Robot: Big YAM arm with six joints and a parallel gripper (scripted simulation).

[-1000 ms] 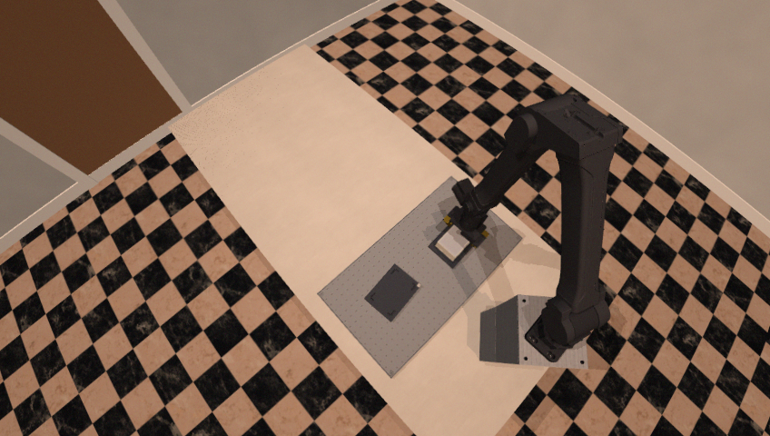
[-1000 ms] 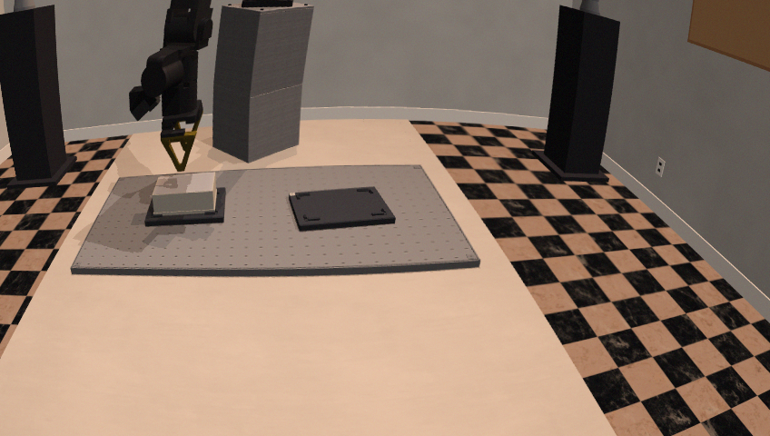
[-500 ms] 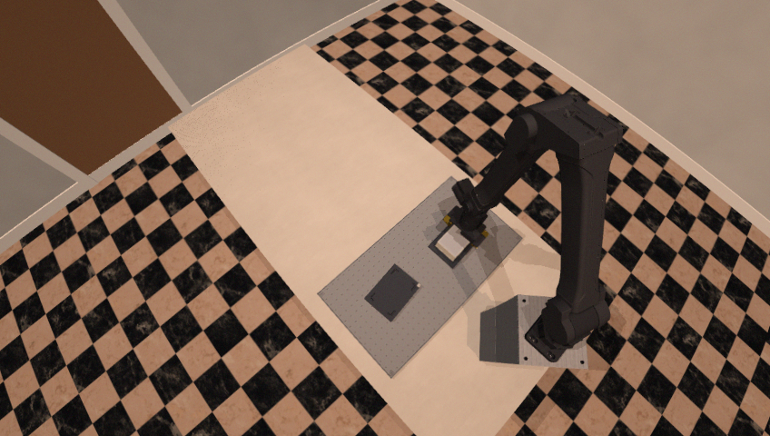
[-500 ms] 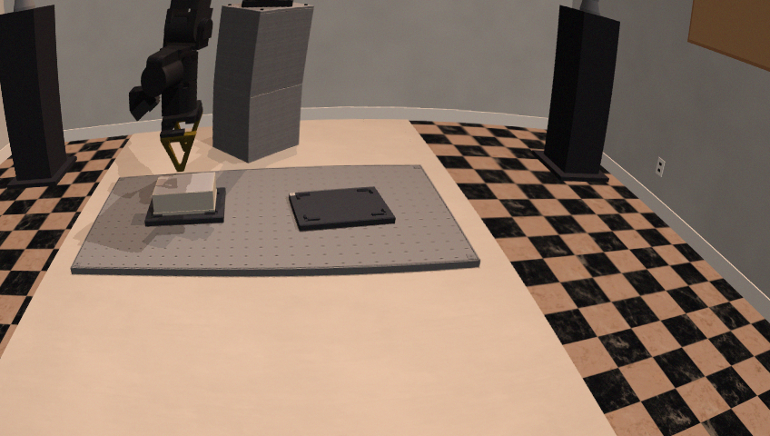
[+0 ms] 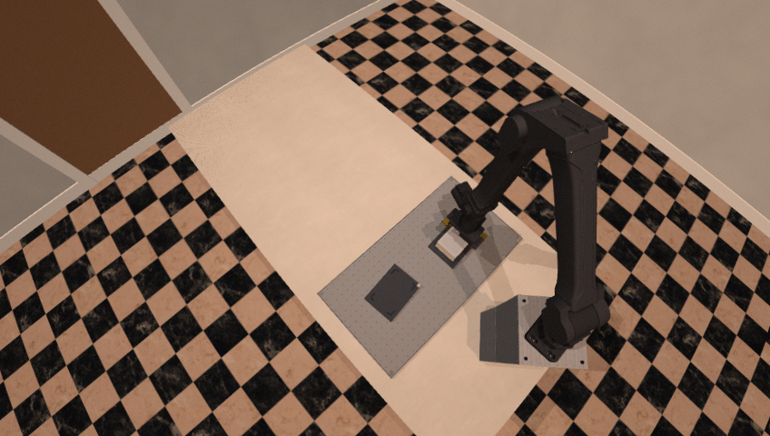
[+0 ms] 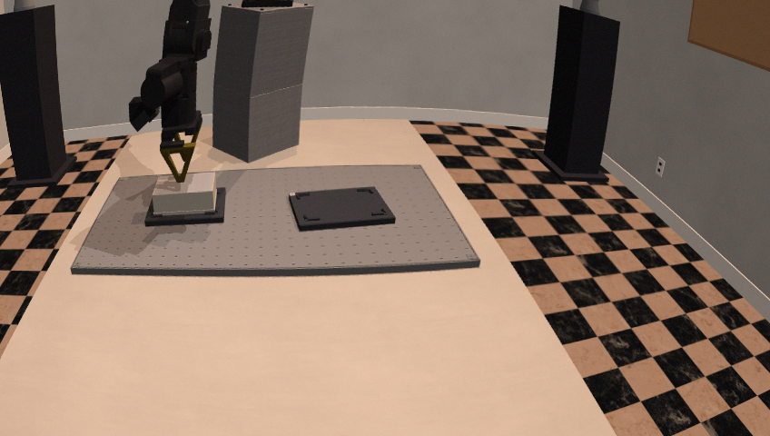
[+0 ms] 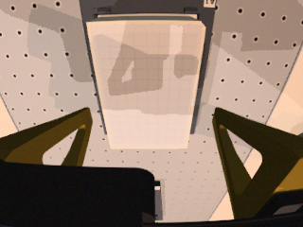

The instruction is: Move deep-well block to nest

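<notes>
The white deep-well block sits flat on the dark plate nest N1; it also shows in the exterior view and in the wrist view. The A1 mark is at the nest's far right corner in the wrist view. My gripper is open and empty, hovering just above the block's near end, with its yellow fingers spread wider than the block. The empty dark nest N2 lies further along the grey breadboard; it also shows in the exterior view.
Both nests rest on a grey perforated breadboard on the beige table. The arm's base stands on a grey block at the table edge. Tall black stands stand on the checkered floor.
</notes>
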